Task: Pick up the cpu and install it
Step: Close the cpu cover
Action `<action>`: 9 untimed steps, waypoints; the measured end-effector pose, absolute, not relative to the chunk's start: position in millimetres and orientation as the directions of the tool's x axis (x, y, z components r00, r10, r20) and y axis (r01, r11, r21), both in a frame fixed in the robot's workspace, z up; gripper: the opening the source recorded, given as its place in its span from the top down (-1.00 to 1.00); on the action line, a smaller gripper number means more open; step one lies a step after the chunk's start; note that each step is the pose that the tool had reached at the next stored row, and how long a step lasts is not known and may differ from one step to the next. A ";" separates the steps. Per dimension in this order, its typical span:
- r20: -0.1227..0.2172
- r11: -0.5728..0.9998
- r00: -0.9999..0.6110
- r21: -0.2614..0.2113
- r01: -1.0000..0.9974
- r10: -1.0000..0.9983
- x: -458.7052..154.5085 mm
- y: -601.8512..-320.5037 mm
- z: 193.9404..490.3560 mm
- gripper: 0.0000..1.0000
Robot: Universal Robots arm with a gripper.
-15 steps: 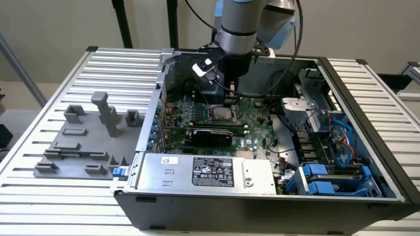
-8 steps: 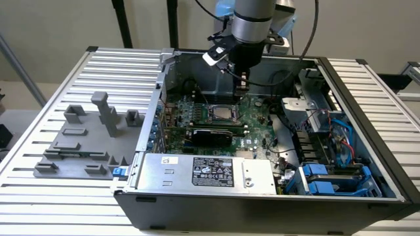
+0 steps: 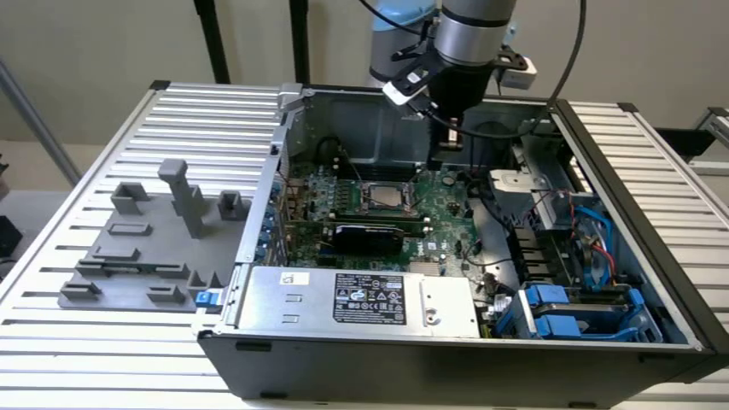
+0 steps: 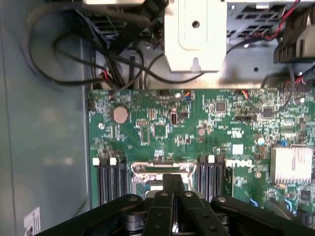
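The claw [image 4: 172, 179] hung low inside the computer case [image 3: 456, 369], its fingers pressed together on nothing. The cpu [image 3: 387, 198] seemingly lay flat in its socket [image 4: 158, 168], just beside the claw toward the exterior view's left.
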State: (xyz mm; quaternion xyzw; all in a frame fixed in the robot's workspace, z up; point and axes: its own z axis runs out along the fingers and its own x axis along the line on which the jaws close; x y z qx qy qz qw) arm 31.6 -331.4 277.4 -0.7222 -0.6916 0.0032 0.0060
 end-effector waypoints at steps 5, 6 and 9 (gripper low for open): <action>0.004 -0.043 0.043 -0.015 0.999 0.999 51.2 -331.7 277.3 0.79; 0.004 -0.043 0.043 -0.015 0.999 0.999 53.6 -331.8 276.8 0.79; 0.005 -0.043 0.043 -0.015 0.999 0.999 55.9 -332.0 272.0 0.79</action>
